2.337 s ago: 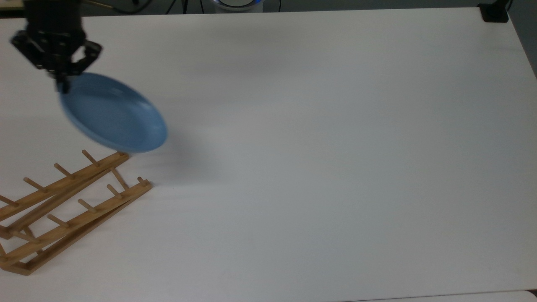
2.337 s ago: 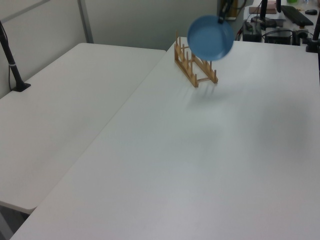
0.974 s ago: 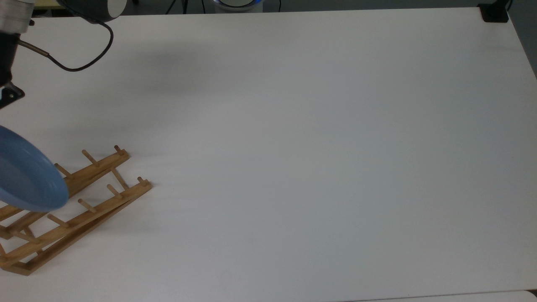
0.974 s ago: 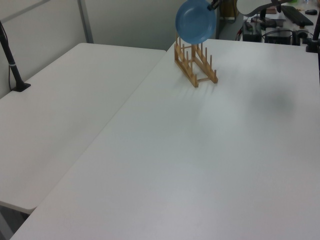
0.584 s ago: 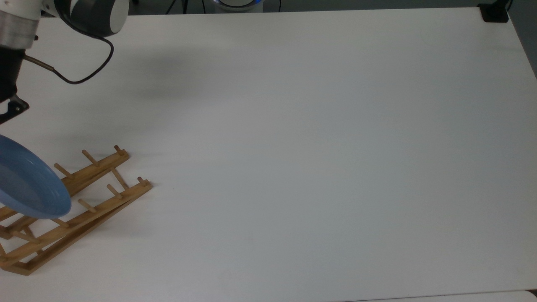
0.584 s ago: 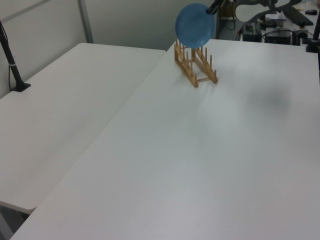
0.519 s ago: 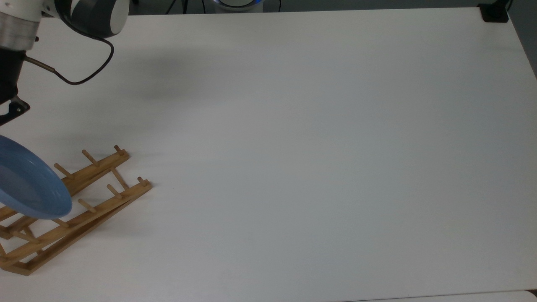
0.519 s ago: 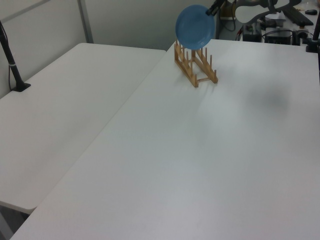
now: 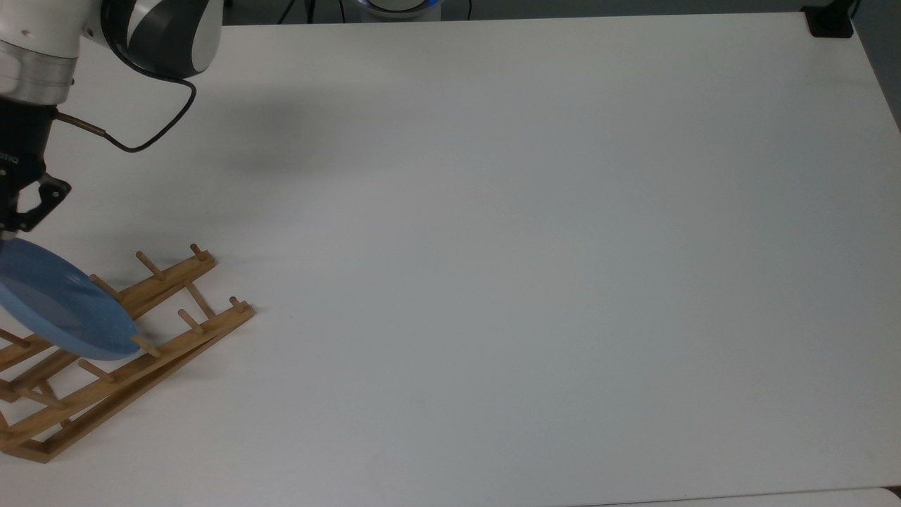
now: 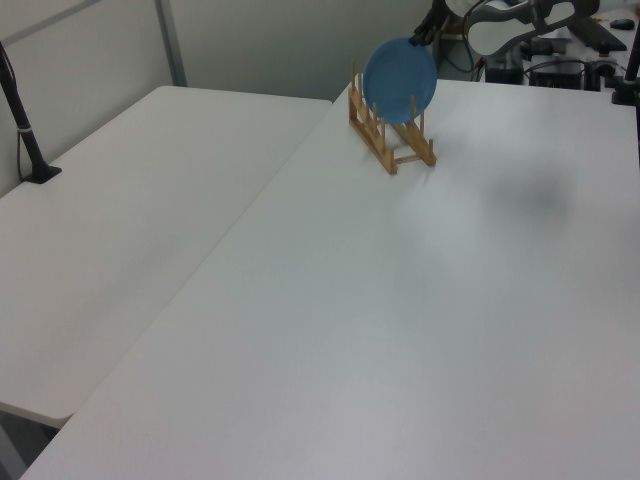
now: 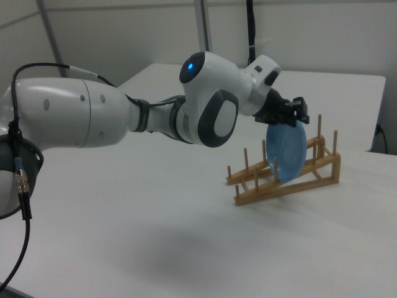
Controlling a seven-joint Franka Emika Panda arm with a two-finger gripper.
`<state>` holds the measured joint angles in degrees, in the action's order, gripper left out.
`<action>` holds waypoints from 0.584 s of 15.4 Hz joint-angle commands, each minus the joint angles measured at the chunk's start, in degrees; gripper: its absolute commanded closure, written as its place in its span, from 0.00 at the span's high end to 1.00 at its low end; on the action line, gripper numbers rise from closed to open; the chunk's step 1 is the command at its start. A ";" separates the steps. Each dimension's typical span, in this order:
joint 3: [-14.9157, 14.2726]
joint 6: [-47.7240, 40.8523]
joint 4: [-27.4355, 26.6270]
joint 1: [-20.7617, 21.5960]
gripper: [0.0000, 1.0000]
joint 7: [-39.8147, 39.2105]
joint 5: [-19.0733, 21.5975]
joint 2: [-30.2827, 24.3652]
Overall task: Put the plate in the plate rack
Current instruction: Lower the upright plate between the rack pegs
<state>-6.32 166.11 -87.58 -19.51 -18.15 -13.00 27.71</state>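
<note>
Plate (image 11: 286, 151): round, shallow, glossy light blue, raised rim. Nearly on edge, its lower part down among the pegs of the plate rack (image 11: 291, 180); whether it already bears on the rails cannot be told. In the top view it overlaps the rack's middle pegs, toward the top view's left.

Gripper (image 11: 296, 117): opening at the plate's upper rim, letting go of the plate.

Handling, as judged: looks stiff and hard, probably ceramic or melamine, so breakable or at least prone to chipping if dropped on the pegs. The glaze looks slick; a rim pinch gives little contact and the plate could swing or slip. The rim is the only sensible hold, taken at the top so the lower edge goes in first. Weight probably moderate.

Rack: light wood, two parallel rails with short upright dowels, standing free on the table. Looks light; a sideways push from the plate could shove it.

Surface: white table (image 9: 535, 246), smooth, matte, flat. A black cable (image 9: 134, 137) trails off the arm (image 11: 124, 118). A second white table (image 10: 120, 190) adjoins at the left view's left; a black post (image 10: 22, 120) stands on it.

Room: grey partition walls, desk clutter in the background.
</note>
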 commanded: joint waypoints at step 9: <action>0.87 -1.04 -0.83 3.69 1.00 11.45 -0.18 -2.84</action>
<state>-5.27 166.12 -87.02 -17.64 -12.66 -12.98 27.22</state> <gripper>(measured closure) 0.000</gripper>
